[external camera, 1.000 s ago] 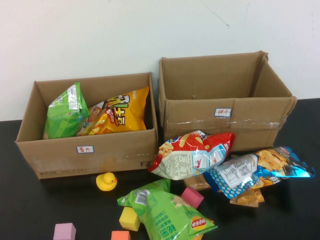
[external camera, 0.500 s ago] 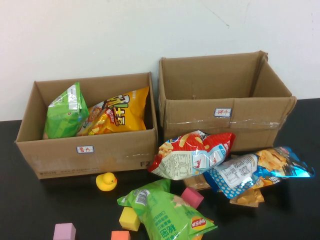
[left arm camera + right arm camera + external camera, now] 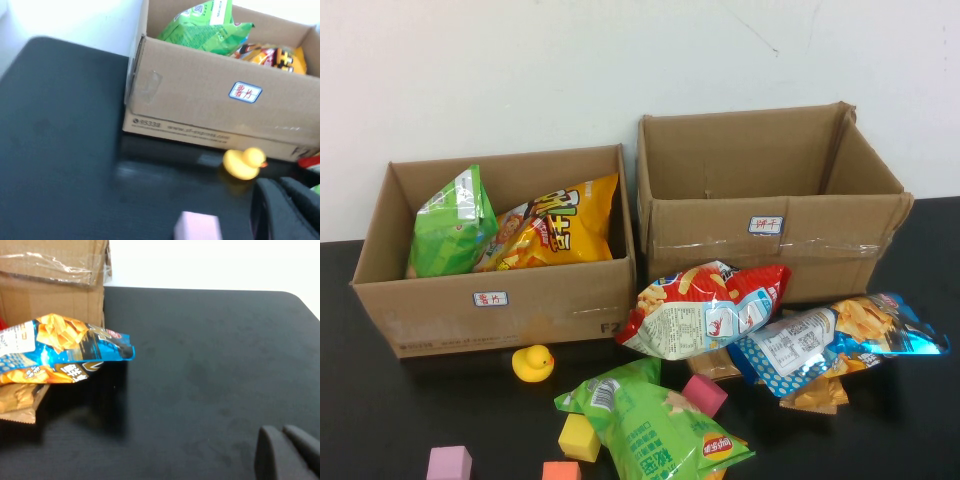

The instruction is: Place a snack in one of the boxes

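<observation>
- Sitting on the black table (image 3: 380,420), the low, wide brown cardboard box (image 3: 500,305) carries a small white label on its front.
- Leaning inside against its left wall, the crinkly bright green chip bag (image 3: 450,225) touches a glossy yellow-orange chip bag (image 3: 560,225).
- Left gripper (image 3: 285,210) hovers near a smooth rubber duck (image 3: 243,162), fingers pressed together, holding nothing.
- Right gripper (image 3: 287,452) hangs over bare tabletop, fingers together, empty.
</observation>
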`<act>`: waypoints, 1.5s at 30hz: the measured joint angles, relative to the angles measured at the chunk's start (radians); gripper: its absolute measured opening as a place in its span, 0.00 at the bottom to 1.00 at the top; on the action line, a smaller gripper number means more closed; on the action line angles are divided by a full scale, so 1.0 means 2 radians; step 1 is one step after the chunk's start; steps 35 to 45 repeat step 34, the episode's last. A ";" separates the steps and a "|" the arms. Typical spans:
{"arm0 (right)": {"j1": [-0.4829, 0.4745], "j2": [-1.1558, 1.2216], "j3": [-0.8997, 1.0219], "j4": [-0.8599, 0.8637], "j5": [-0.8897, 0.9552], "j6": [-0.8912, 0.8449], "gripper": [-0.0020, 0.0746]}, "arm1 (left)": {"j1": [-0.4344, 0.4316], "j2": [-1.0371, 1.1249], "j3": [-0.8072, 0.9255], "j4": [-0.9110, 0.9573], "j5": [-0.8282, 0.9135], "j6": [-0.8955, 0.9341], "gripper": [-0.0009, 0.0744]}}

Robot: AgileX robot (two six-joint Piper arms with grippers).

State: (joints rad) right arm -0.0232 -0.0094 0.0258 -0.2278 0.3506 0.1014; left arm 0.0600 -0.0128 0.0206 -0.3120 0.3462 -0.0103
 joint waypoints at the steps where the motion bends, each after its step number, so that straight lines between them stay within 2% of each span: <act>1: 0.000 0.000 0.000 0.000 0.000 0.000 0.02 | 0.000 0.000 0.000 0.004 0.000 0.012 0.01; 4: 0.000 0.000 0.000 0.000 0.000 0.000 0.02 | 0.000 0.000 0.000 0.020 -0.001 0.074 0.01; 9: 0.000 0.000 0.000 0.000 0.000 0.000 0.02 | 0.000 0.000 0.000 0.024 -0.001 0.094 0.01; 45: 0.000 0.000 0.000 -0.001 0.000 0.000 0.02 | 0.000 0.000 0.000 0.025 -0.001 0.097 0.01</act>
